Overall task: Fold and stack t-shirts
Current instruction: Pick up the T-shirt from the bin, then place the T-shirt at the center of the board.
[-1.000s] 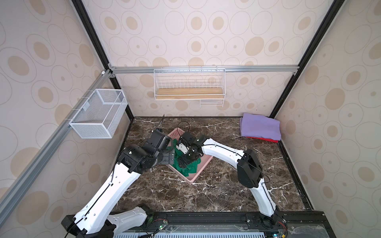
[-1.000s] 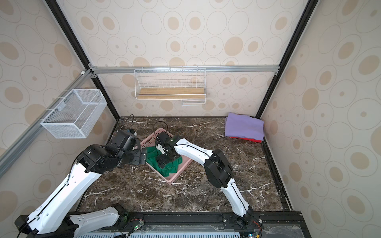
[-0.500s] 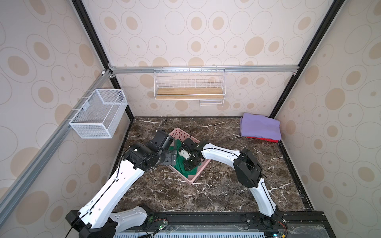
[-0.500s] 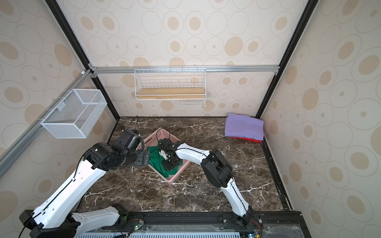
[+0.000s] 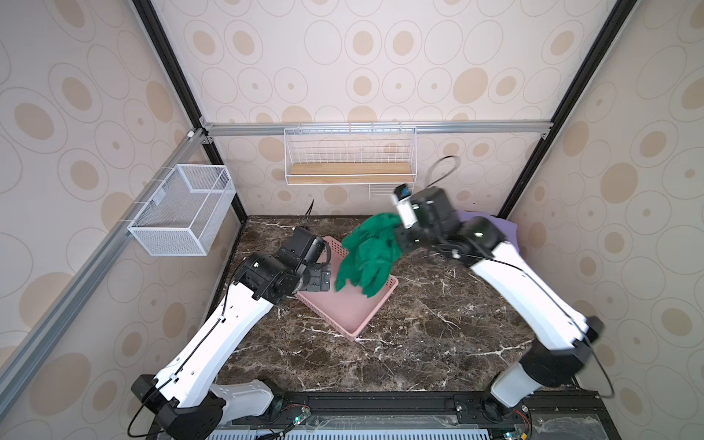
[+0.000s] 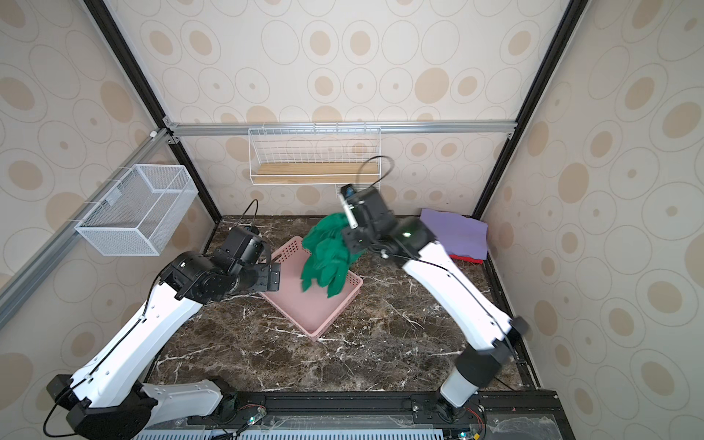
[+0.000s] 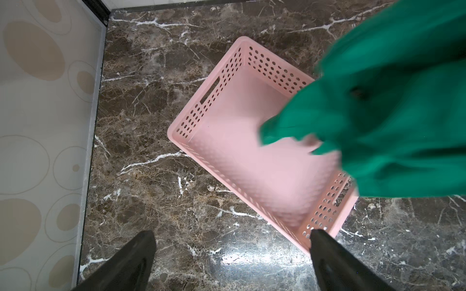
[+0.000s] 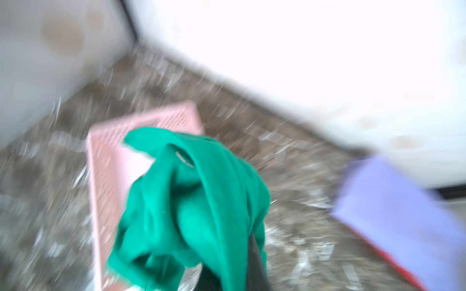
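**Green t-shirt aloft over pink basket**

Hangs bunched and blurred, the green t-shirt point(image 5: 367, 255), from right gripper point(image 6: 352, 232) pinched tight on its cloth, above pink basket point(image 5: 354, 316) on brown marble table point(image 5: 419, 343). Near the basket's rim, left gripper point(image 7: 232, 234) spread wide, holding nothing. In the far corner, folded lavender t-shirt point(image 6: 457, 232) atop red t-shirt point(image 6: 466, 260).

Motion blur smears the right wrist view, so the holes of the pink basket point(image 8: 106, 176) cannot be made out. The fingertips of the right gripper point(image 8: 252, 262) are buried in the green t-shirt point(image 8: 191, 206). The red t-shirt point(image 6: 466, 260) shows only a sliver beneath the lavender t-shirt point(image 6: 455, 230).
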